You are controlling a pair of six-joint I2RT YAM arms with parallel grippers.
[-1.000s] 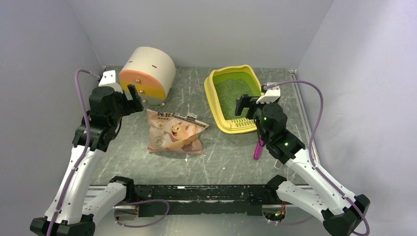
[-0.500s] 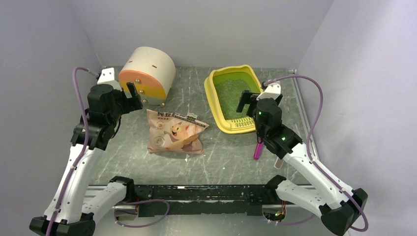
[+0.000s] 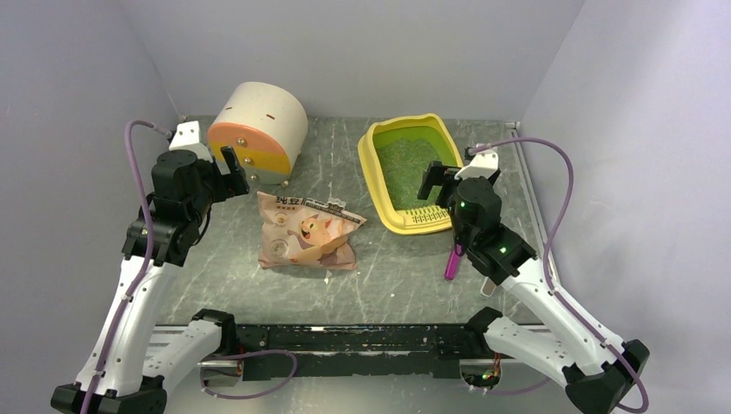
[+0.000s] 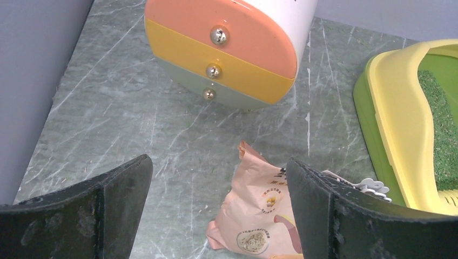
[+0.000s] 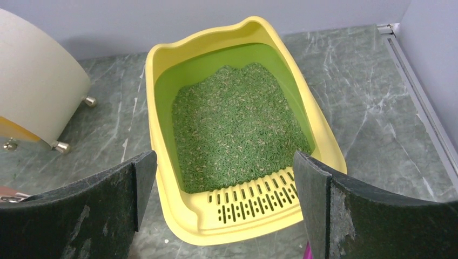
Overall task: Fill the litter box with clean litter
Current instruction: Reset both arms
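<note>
1. Toward the back right of the grey marbled tabletop [image 3: 388, 276] sits the yellow plastic litter box [image 3: 420, 220] with its lime-green inner pan, its slotted front lip facing the arms.
2. Clean litter [image 3: 405, 168], small greenish granules, lies as a loose speckled layer over the floor of the pan; the right wrist view shows the layer [image 5: 237, 129] spread from the slotted lip back to the far wall of the box [image 5: 154, 108].
3. Right gripper [image 3: 438, 183] hovers over the near end of the box, jaws spread wide and holding nothing; in its own camera the gap [image 5: 224, 162] frames the whole pan.
4. Left gripper [image 3: 228, 168] hangs just beside the cream cylindrical container [image 3: 259, 129], jaws likewise spread wide and empty [image 4: 219, 167].
5. The container's flat face [image 4: 227, 48] has orange, yellow and pale grey-green bands, each with a small metal knob.
6. A pink printed bag [image 3: 306, 233] with a cartoon cat lies flat between the arms. Dark characters run along its top edge but are too small to read, and the left wrist view shows round printed emblems on it [image 4: 259, 216].
7. A magenta plastic scoop [image 3: 452, 260] lies near the front of the box, partly hidden under the right arm.
</note>
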